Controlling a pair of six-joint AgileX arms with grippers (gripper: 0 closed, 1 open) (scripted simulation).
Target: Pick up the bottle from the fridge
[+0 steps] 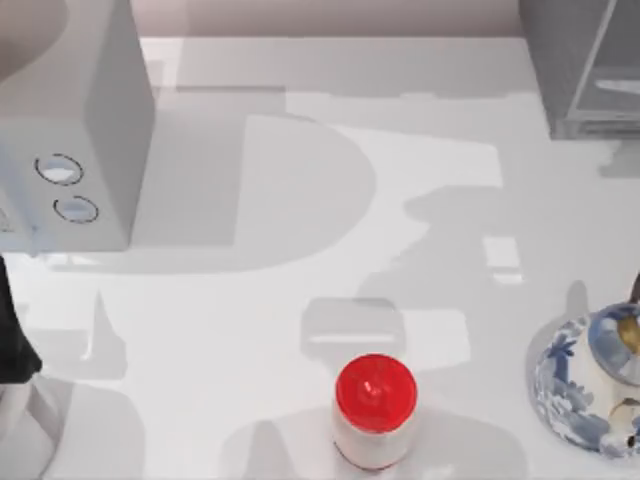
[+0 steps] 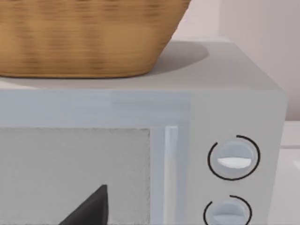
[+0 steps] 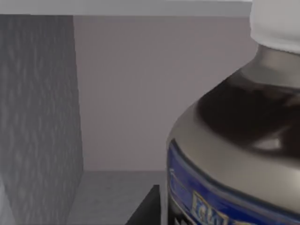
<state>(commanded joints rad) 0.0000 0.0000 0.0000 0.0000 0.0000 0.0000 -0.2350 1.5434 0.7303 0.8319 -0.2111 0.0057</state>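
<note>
From above, the white desk (image 1: pixel 250 330) carries a grey box with two round dials (image 1: pixel 70 130) at the far left and the fridge (image 1: pixel 585 70) at the far right corner, with its glass pane in a pale frame. Near the front edge stands a white jar with a red lid (image 1: pixel 374 412), and at the right edge there is a blue-and-white teapot (image 1: pixel 565 385) with a lid on it. The left arm (image 1: pixel 15 345) sits at the left edge, low in the picture, and looks parked.

The left wrist view faces the front of the box with the dials (image 2: pixel 234 159), and a woven basket (image 2: pixel 89 37) rests on top of it. A dark tip (image 2: pixel 91 208) of the left hand is visible at the bottom, but I cannot tell if this hand is apart or together.

The right wrist view looks into the fridge: grey walls (image 3: pixel 40 117), a floor, and very close the bottle (image 3: pixel 234 154), dark with a blue label and a pale cap. One dark fingertip (image 3: pixel 147 208) of the right hand lies just beside the bottle's base. Whether this hand is spread or already clamped, I cannot tell.

I judge the step is the reach into the fridge and the grasp. The next move calls for closing firmly around the bottle's body, then lifting and drawing it out without hitting the walls.
</note>
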